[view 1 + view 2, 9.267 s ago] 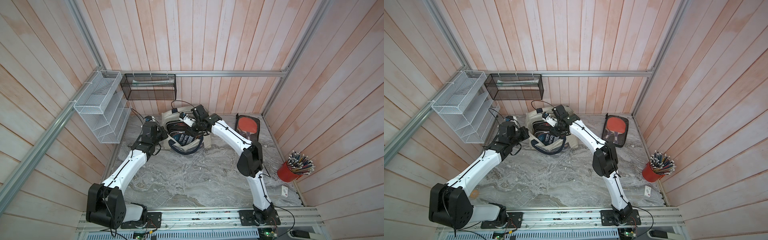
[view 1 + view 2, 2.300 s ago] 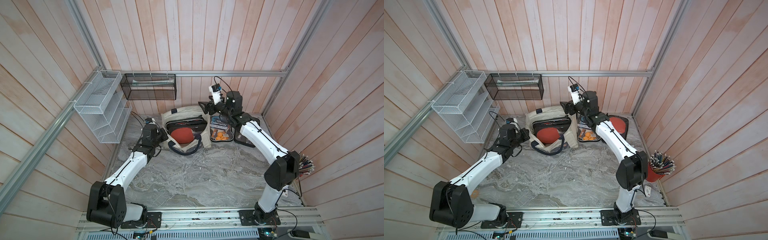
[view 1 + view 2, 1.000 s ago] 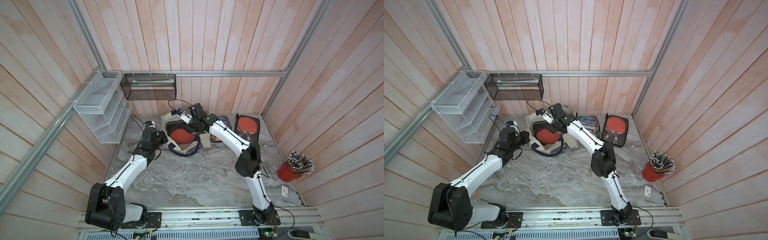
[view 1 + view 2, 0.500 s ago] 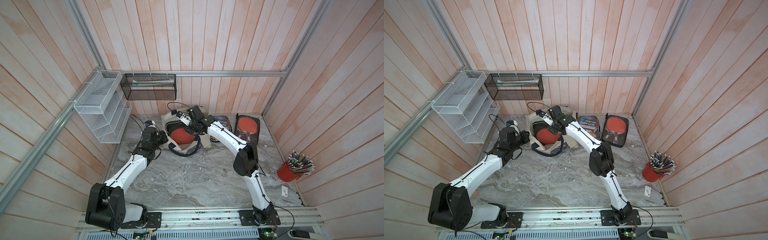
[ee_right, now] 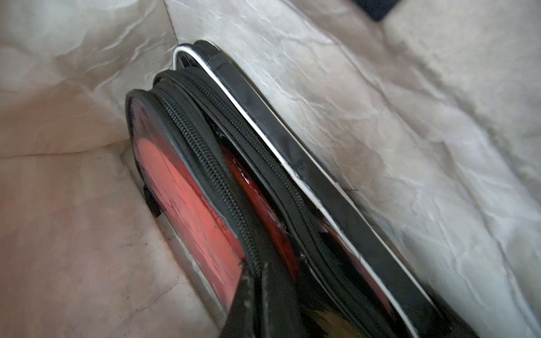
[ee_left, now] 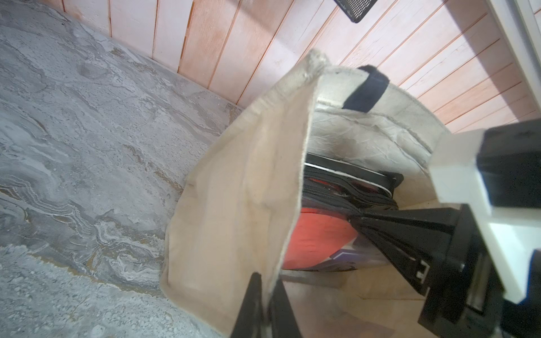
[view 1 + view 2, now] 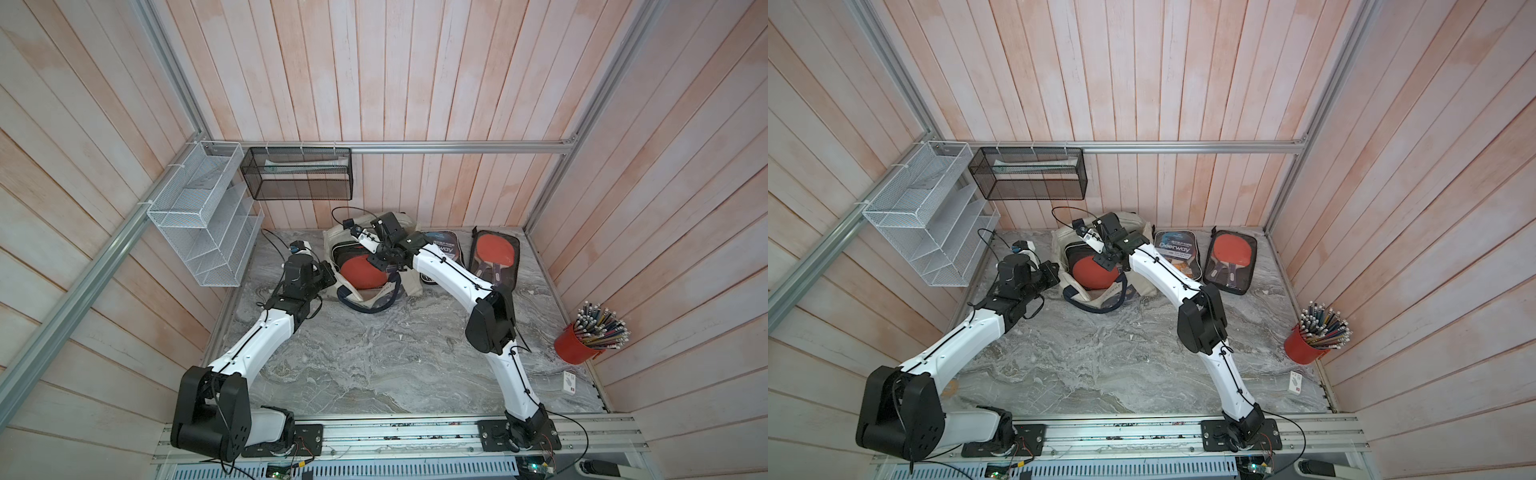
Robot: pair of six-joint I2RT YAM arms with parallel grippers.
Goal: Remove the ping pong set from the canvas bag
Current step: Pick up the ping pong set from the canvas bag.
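**Drawing the red paddle case up and out of the tote**

The right gripper point(image 5: 260, 295) is clenched on the zipped top edge of the red paddle case point(image 5: 181, 190), pinching the seam toward one end, not at its middle. That case stands on edge inside the canvas bag point(image 6: 240, 190). It leans on a black flat piece with white edging point(image 5: 307, 169) that rests against the far wall; I cannot tell whether that piece is a separate item. The left gripper point(image 6: 265, 304) is clamped on the rim of the bag's near side panel and holds the mouth open.

The pull is best made straight up along the case's own plane, gently at first. With an off-centre grip the case is likely to swing, and its lower corner could snag the canvas or a navy handle point(image 6: 366, 90). The left arm should press down and outward so the bag is not hoisted along with the case. The case should clear the rim fully before it is carried sideways.

On the table point(image 7: 374, 353), on the right arm's side of the bag, lie the Deerway pouch point(image 7: 1177, 251) and a second paddle case point(image 7: 1229, 262). There is bare surface in front of them for this one.
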